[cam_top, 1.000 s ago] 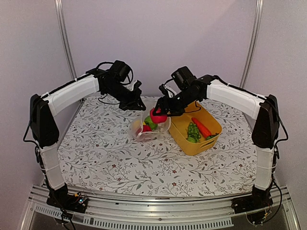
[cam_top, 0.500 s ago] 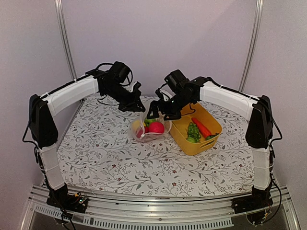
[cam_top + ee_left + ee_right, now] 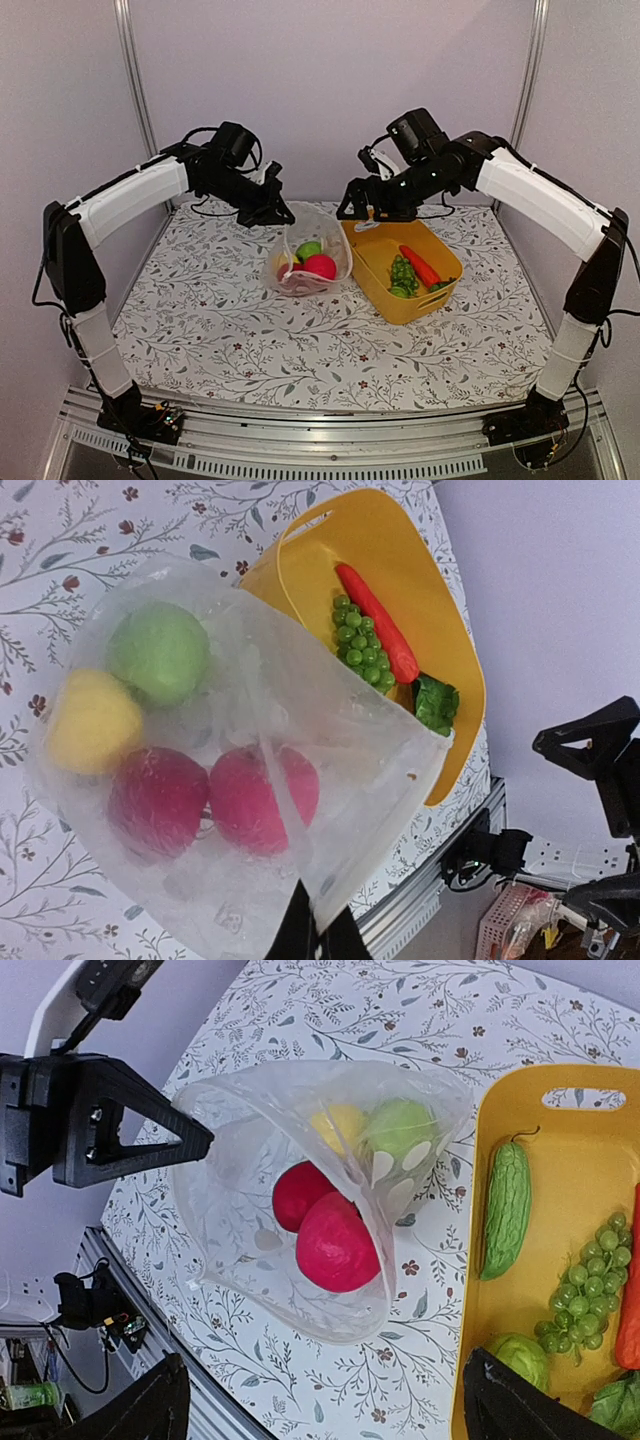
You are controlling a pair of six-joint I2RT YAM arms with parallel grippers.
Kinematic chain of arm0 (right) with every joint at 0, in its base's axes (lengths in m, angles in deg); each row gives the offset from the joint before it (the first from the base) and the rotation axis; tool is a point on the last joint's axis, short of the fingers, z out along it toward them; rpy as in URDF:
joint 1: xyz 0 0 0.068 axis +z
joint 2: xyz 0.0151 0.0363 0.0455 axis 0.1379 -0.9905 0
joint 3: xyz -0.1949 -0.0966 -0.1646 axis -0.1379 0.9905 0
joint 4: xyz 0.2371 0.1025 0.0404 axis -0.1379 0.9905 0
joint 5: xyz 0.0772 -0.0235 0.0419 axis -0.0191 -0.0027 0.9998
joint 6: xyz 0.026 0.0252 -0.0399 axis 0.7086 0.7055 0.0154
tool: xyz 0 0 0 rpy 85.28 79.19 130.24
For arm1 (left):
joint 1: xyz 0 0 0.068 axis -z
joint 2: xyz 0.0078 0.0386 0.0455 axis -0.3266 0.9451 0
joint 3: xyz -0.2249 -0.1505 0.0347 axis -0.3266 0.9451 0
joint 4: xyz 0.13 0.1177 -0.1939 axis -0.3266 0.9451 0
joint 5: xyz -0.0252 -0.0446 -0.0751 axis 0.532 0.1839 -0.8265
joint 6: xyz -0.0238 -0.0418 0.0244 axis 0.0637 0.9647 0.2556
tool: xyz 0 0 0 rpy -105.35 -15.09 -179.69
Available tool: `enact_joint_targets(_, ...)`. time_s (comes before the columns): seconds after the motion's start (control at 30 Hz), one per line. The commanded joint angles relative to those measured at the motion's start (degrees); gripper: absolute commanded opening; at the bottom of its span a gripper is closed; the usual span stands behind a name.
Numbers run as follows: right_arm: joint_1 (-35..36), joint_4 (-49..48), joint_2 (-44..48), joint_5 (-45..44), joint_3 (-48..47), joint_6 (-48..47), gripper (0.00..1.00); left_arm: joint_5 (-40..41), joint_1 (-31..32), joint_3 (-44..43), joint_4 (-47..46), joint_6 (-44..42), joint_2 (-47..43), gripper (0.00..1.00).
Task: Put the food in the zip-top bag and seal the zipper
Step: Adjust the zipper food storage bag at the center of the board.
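Observation:
The clear dotted zip-top bag (image 3: 305, 262) stands open on the table, left of the yellow tub. It holds two red pieces (image 3: 337, 1241), a yellow lemon (image 3: 338, 1123) and a green fruit (image 3: 400, 1126). My left gripper (image 3: 318, 938) is shut on the bag's mouth edge and holds it up; it also shows in the top view (image 3: 281, 212). My right gripper (image 3: 352, 207) is open and empty, above the tub's far left corner. The carrot (image 3: 420, 265), green grapes (image 3: 402, 274) and other green pieces (image 3: 508, 1209) lie in the tub. The zipper strip (image 3: 270, 770) runs along the bag's mouth.
The yellow plastic tub (image 3: 384, 288) sits right of the bag, touching it. The floral tablecloth (image 3: 220, 320) covers the table. A metal rail (image 3: 330, 450) runs along the near edge.
My right gripper let go of the red apple into the bag, opened, and moved up and right toward the tub. My left gripper lifted the bag's edge slightly.

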Motion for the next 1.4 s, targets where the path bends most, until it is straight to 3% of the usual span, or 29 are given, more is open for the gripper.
enact_joint_targets(0.0, -0.29, -1.88, -3.58, 2.89, 6.88, -0.56, 0.88, -2.1, -1.31, 1.19, -1.74, 0.97, 1.24, 0.0)
enact_joint_targets(0.07, -0.24, -3.93, -4.2, 1.93, 8.81, -0.08, 0.83, -0.69, -1.09, 0.18, -1.74, 0.49, 1.1, 0.0)
enact_joint_targets(0.23, -0.16, -5.38, -7.63, 5.87, 7.37, -0.12, 0.56, -0.55, -1.32, -1.63, -0.23, 0.14, 1.61, 0.0)
enact_joint_targets(0.37, 0.33, -5.98, -10.01, 6.2, 6.74, 0.26, 0.55, -0.45, -1.22, -1.4, -0.25, 0.07, 1.42, 0.0)
enact_joint_targets(0.5, 0.3, -7.71, -11.63, 5.34, 7.36, 1.46, 0.42, -0.78, -1.2, -1.09, -0.13, 0.1, 1.45, 0.0)
enact_joint_targets(0.53, 0.3, -7.97, -12.04, 5.61, 7.16, 1.88, 0.35, -0.75, -1.2, -0.91, -0.02, 0.14, 1.38, 0.0)
enact_joint_targets(0.63, 0.3, -7.95, -13.37, 7.27, 6.13, 2.96, 0.03, -0.61, -1.23, -0.61, 0.38, 0.13, 1.27, 0.0)
enact_joint_targets(0.67, 0.3, -7.68, -13.24, 8.16, 5.69, 3.22, 0.0, -0.47, -1.19, -0.68, 0.68, 0.02, 1.19, 0.0)
enact_joint_targets(0.9, 0.37, 3.03, -10.38, 12.54, -14.17, 5.69, 0.0, -1.45, -1.49, 1.98, 4.25, -7.3, 0.24, 0.0)
enact_joint_targets(1.1, -1.64, 4.17, -11.21, 16.9, -11.12, 5.91, 0.0, 4.82, -1.73, -5.98, 7.74, -6.49, -2.86, 0.0)
enact_joint_targets(1.37, -1.89, 2.16, -11.7, 16.86, -10.86, 6.32, 0.0, 2.92, -1.43, -9.12, 8.12, -5.12, -0.21, 0.0)
